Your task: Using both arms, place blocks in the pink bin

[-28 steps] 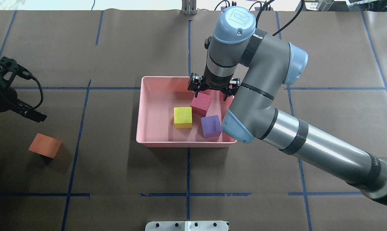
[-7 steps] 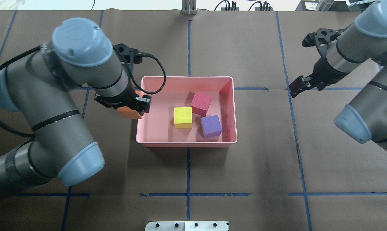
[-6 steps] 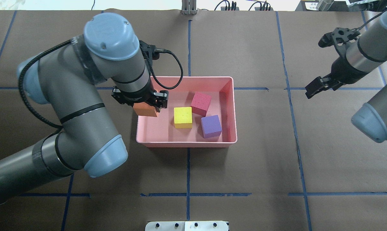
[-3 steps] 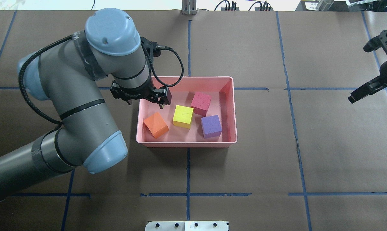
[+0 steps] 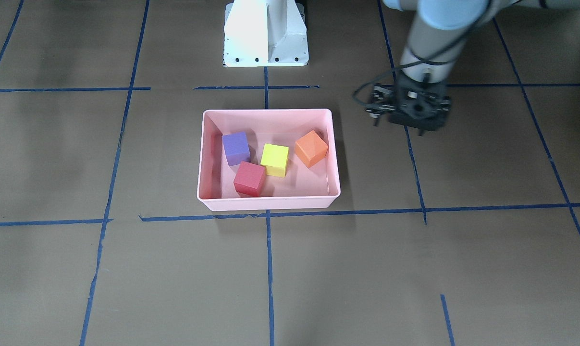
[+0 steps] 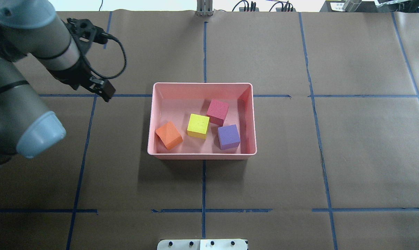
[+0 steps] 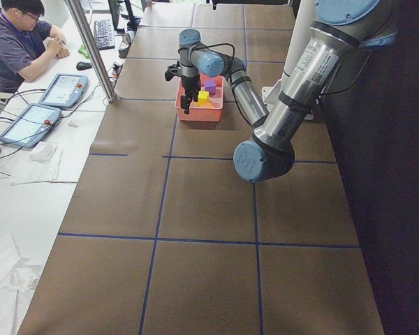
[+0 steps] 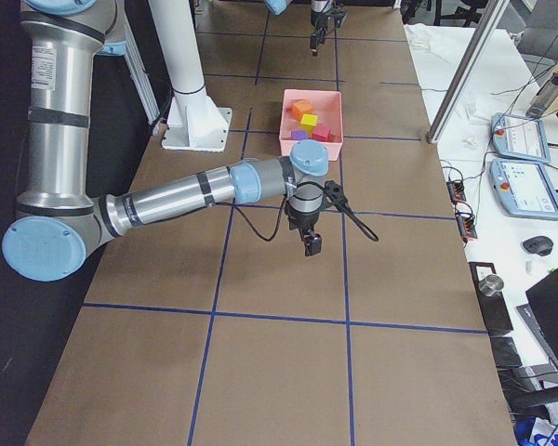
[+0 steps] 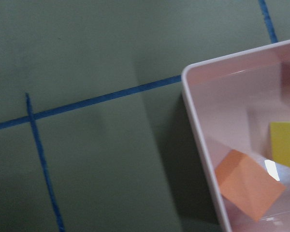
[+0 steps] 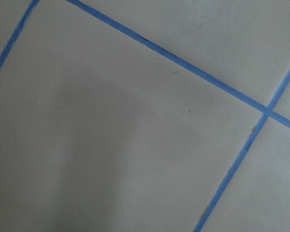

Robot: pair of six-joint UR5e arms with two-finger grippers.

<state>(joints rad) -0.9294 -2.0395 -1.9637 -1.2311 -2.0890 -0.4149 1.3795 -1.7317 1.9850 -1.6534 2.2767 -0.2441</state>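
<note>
Only right side view showing my right fingers (image 8: 310, 245); they're wide open. Left fingers (image 6: 103, 91) hanging spread, empty. Bin (image 6: 202, 83) holding four cubes (image 6: 198, 126), orange one (image 6: 168, 135) tilting.

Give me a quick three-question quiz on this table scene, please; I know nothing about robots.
1. How many blocks lie in the pink bin?
2. True or false: the left gripper holds the orange block.
3. Which lies nearest the bin wall on the robot's left: A purple block, B orange block, C red-pink block?
Key: 1. Four. 2. False; it is empty, apart from the bin. 3. B.
</note>
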